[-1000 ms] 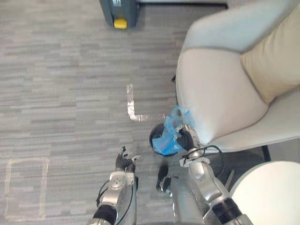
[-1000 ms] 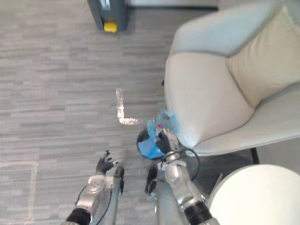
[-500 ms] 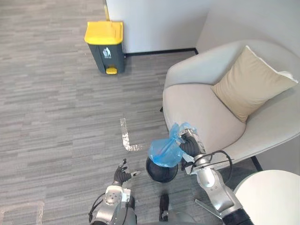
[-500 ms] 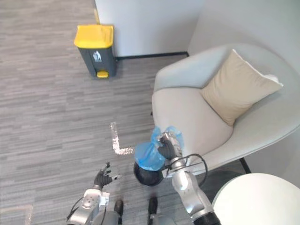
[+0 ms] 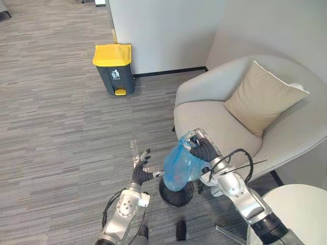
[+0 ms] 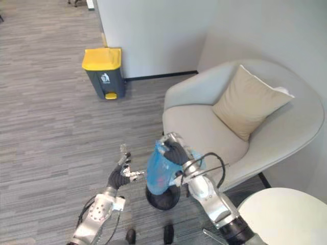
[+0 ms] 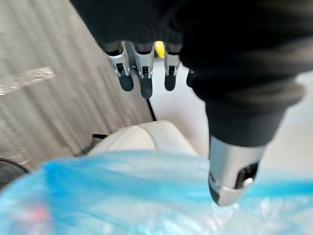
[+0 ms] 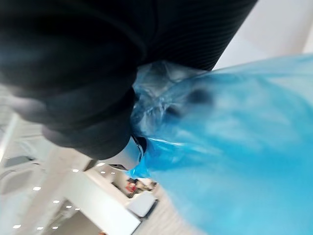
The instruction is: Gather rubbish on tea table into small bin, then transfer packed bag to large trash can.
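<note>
The bag (image 5: 179,166) is a see-through blue (something reddish shows inside it), the small bin (image 5: 179,199) black. The trash can (image 5: 113,69) is dark grey with a yellow lid and pedal. The armchair (image 5: 214,117) is off-white, its cushion (image 5: 263,97) tan — and the carpet (image 5: 51,127) grey, streaked in fine bands. The table (image 5: 301,214) is white.

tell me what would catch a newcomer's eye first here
The bright blue bag, gripped at its top by the right hand, hangs over the small black bin beside the pale armchair. Far off by the wall stands a grey trash can with a yellow lid. The left hand is open near the bag.
</note>
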You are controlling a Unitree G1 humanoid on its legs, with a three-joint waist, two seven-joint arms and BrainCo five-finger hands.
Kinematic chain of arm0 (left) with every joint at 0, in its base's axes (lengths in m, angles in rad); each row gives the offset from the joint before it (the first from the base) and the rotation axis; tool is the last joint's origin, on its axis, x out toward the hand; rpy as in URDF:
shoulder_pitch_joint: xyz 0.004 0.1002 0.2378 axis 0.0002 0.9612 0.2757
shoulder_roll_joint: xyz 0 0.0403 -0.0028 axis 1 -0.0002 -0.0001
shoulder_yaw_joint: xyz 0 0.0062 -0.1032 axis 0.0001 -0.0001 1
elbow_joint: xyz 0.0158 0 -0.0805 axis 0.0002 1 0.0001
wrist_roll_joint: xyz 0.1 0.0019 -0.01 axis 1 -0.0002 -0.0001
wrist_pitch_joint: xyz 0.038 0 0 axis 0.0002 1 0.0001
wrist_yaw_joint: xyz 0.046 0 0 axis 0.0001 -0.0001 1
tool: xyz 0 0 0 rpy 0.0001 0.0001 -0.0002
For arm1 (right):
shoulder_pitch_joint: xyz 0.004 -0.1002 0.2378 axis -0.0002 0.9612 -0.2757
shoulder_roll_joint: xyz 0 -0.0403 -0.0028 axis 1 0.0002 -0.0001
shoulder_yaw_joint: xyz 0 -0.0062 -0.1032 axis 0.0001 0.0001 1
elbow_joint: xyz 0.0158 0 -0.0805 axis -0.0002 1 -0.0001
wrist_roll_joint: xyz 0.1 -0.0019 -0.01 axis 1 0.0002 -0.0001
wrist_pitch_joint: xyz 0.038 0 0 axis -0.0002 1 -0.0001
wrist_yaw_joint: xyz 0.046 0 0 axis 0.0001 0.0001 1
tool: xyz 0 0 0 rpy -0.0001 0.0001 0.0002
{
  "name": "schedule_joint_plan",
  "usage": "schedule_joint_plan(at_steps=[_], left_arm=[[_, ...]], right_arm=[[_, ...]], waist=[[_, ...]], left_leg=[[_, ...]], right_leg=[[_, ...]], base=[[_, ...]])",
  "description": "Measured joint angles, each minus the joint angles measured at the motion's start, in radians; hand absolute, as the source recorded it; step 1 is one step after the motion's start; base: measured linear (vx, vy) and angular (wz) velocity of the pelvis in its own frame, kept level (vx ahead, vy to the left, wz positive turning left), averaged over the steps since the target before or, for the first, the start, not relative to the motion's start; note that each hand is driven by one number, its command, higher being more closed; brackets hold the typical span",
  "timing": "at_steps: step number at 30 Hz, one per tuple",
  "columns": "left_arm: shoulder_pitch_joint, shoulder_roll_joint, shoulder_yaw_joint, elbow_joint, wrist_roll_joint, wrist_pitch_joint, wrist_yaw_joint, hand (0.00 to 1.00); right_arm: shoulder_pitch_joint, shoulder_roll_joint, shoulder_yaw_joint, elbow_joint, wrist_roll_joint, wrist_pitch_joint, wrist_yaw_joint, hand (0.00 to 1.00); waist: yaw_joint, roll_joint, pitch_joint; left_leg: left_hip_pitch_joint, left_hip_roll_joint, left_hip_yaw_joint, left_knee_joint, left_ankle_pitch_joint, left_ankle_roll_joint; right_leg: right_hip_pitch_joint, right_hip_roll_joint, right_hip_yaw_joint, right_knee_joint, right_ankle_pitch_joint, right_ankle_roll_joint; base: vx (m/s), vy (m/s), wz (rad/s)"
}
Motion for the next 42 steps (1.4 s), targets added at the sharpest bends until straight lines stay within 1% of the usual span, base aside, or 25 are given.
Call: schedule_joint_plan(at_steps=[5, 10, 13, 17, 19, 21, 24, 27, 31, 35, 37, 40, 41, 42], left_arm=[[-0.034, 0.003, -0.029, -0.046, 0.007, -0.001, -0.002, 0.00], [-0.091, 0.002, -0.081, -0.071, 0.007, -0.008, -0.004, 0.00], [-0.118, 0.003, -0.104, -0.086, 0.007, -0.010, -0.004, 0.00], [-0.138, 0.003, -0.125, -0.092, 0.027, -0.011, -0.002, 0.00], [-0.148, 0.005, -0.125, -0.092, 0.057, -0.011, 0.001, 0.00], [-0.170, 0.011, -0.129, -0.089, 0.126, -0.010, 0.022, 0.00], [-0.207, 0.020, -0.144, -0.083, 0.190, -0.009, 0.042, 0.00], [-0.235, 0.019, -0.148, -0.059, 0.236, -0.009, 0.057, 0.00], [-0.248, 0.016, -0.150, -0.019, 0.264, -0.009, 0.062, 0.00], [-0.250, -0.004, -0.160, 0.028, 0.269, -0.010, 0.057, 0.00], [-0.250, -0.010, -0.185, 0.053, 0.244, -0.010, 0.050, 0.00], [-0.250, -0.016, -0.211, 0.078, 0.205, -0.011, 0.032, 0.00], [-0.249, -0.020, -0.217, 0.093, 0.180, -0.011, 0.016, 0.00], [-0.250, -0.021, -0.226, 0.101, 0.160, -0.012, 0.013, 1.00]], right_arm=[[-0.072, -0.006, 0.031, -0.001, 0.022, 0.000, 0.002, 1.00], [-0.108, -0.007, 0.051, -0.002, 0.038, 0.000, 0.008, 1.00], [-0.146, -0.013, 0.081, -0.006, 0.040, -0.001, 0.010, 1.00], [-0.179, -0.013, 0.116, -0.035, 0.057, -0.001, 0.018, 1.00], [-0.186, -0.012, 0.122, -0.041, 0.058, -0.004, 0.018, 1.00], [-0.209, -0.012, 0.131, -0.041, 0.060, -0.004, 0.019, 1.00], [-0.233, -0.001, 0.157, -0.042, 0.079, -0.008, 0.021, 1.00], [-0.242, 0.020, 0.161, -0.042, 0.103, -0.008, 0.026, 1.00], [-0.267, 0.022, 0.192, -0.045, 0.145, -0.008, 0.035, 1.00], [-0.267, 0.045, 0.210, -0.047, 0.156, -0.005, 0.055, 1.00], [-0.267, 0.061, 0.213, -0.047, 0.183, -0.001, 0.065, 1.00], [-0.266, 0.061, 0.238, -0.047, 0.198, 0.013, 0.072, 1.00], [-0.265, 0.061, 0.247, -0.046, 0.208, 0.019, 0.078, 1.00], [-0.265, 0.062, 0.250, -0.046, 0.214, 0.025, 0.080, 1.00]], waist=[[0.002, -0.001, -0.003], [0.003, 0.000, -0.039], [0.002, 0.002, -0.042], [0.002, 0.006, -0.051], [0.002, 0.006, -0.051], [0.001, 0.006, -0.051], [0.002, 0.005, -0.051], [0.003, 0.005, -0.051], [0.001, 0.005, -0.052], [-0.002, 0.005, -0.052], [-0.002, 0.005, -0.052], [-0.003, 0.005, -0.052], [-0.004, 0.005, -0.052], [-0.006, 0.005, -0.052]], left_leg=[[0.010, -0.001, 0.016, -0.005, 0.001, 0.002], [0.031, -0.003, 0.027, -0.034, 0.009, 0.005], [0.041, -0.003, 0.028, -0.037, 0.009, 0.006], [0.061, -0.003, 0.028, -0.077, 0.027, 0.007], [0.065, -0.002, 0.027, -0.083, 0.030, 0.005], [0.066, -0.001, 0.028, -0.083, 0.031, 0.004], [0.069, -0.001, 0.033, -0.086, 0.032, 0.003], [0.072, -0.001, 0.040, -0.087, 0.032, 0.003], [0.081, -0.001, 0.051, -0.090, 0.033, 0.004], [0.080, 0.000, 0.050, -0.089, 0.033, 0.004], [0.073, 0.001, 0.050, -0.083, 0.031, 0.004], [0.066, 0.001, 0.051, -0.083, 0.031, 0.004], [0.066, 0.001, 0.051, -0.083, 0.031, 0.004], [0.066, 0.002, 0.051, -0.083, 0.031, 0.004]], right_leg=[[0.001, 0.001, 0.016, 0.000, 0.005, 0.003], [0.003, 0.001, 0.027, 0.002, 0.006, 0.004], [0.009, 0.001, 0.029, 0.003, 0.006, 0.004], [0.013, 0.002, 0.034, 0.003, 0.004, 0.006], [0.013, 0.002, 0.035, 0.003, 0.004, 0.006], [0.013, 0.003, 0.038, 0.003, 0.004, 0.006], [0.013, 0.006, 0.042, 0.004, 0.004, 0.006], [0.013, 0.006, 0.048, 0.004, 0.004, 0.006], [0.013, 0.006, 0.062, 0.008, 0.004, 0.006], [0.012, 0.007, 0.064, 0.008, 0.004, 0.006], [0.007, 0.007, 0.066, 0.009, 0.004, 0.006], [-0.003, 0.008, 0.072, 0.011, 0.004, 0.006], [-0.002, 0.009, 0.073, 0.011, 0.004, 0.006], [-0.003, 0.009, 0.074, 0.011, 0.004, 0.006]], base=[[0.01, 0.005, -0.10], [0.00, 0.010, -0.05], [0.00, 0.004, -0.01], [0.00, 0.000, 0.00], [0.00, 0.000, 0.00], [0.00, -0.004, -0.02], [0.01, -0.007, -0.04], [0.01, 0.000, -0.06], [0.02, 0.008, -0.10], [0.00, 0.000, 0.00], [0.00, 0.000, 0.00], [-0.01, -0.007, -0.03], [0.00, -0.012, -0.03], [0.00, 0.000, 0.00]])
